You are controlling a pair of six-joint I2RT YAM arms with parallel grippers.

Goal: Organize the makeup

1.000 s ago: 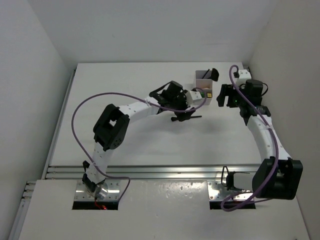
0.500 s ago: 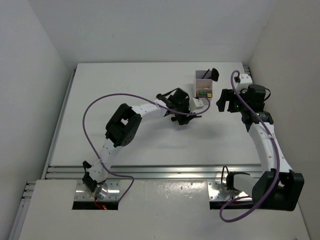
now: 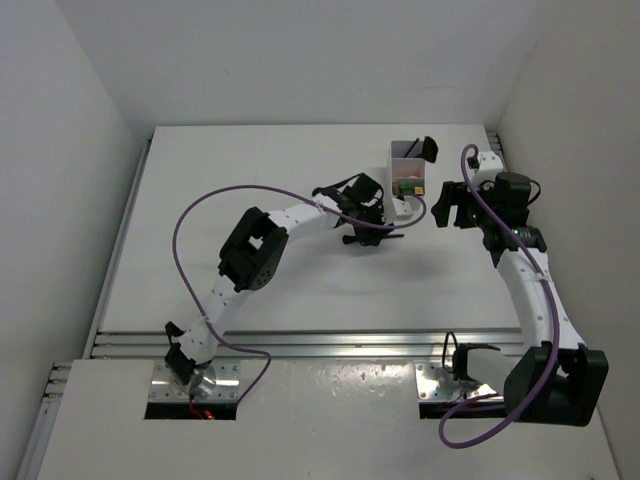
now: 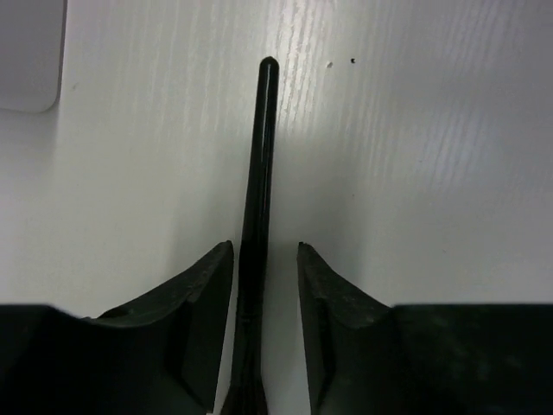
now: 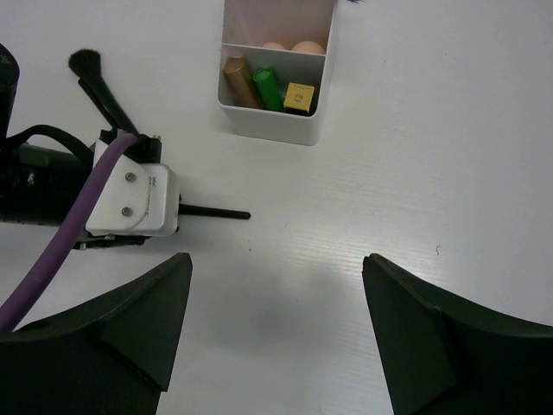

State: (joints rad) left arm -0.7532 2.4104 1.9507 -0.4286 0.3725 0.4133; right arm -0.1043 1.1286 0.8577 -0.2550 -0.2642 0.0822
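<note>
A thin black brush point(image 4: 262, 156) lies flat on the white table, its handle running between the fingers of my left gripper point(image 4: 265, 249). The jaws stand narrowly open around it, with a gap on the right side. In the top view the left gripper point(image 3: 372, 225) is low over this brush point(image 3: 392, 236), just in front of the compartment box point(image 3: 407, 170). My right gripper point(image 5: 276, 259) is wide open and empty, to the right of the box. The box point(image 5: 268, 121) holds peach sponges point(image 5: 308, 47), a gold-brown tube point(image 5: 238, 82), a green tube point(image 5: 268, 88) and a small yellow item point(image 5: 299, 97).
A second black brush with a round head point(image 5: 99, 86) lies on the table beside the left wrist. A black fan-shaped head point(image 3: 428, 148) sticks out of the box's far end. The box corner shows in the left wrist view point(image 4: 30, 52). Walls stand close on the right.
The left arm has swung its elbow to the right and its gripper has settled around the brush handle. The right gripper has shifted slightly.
</note>
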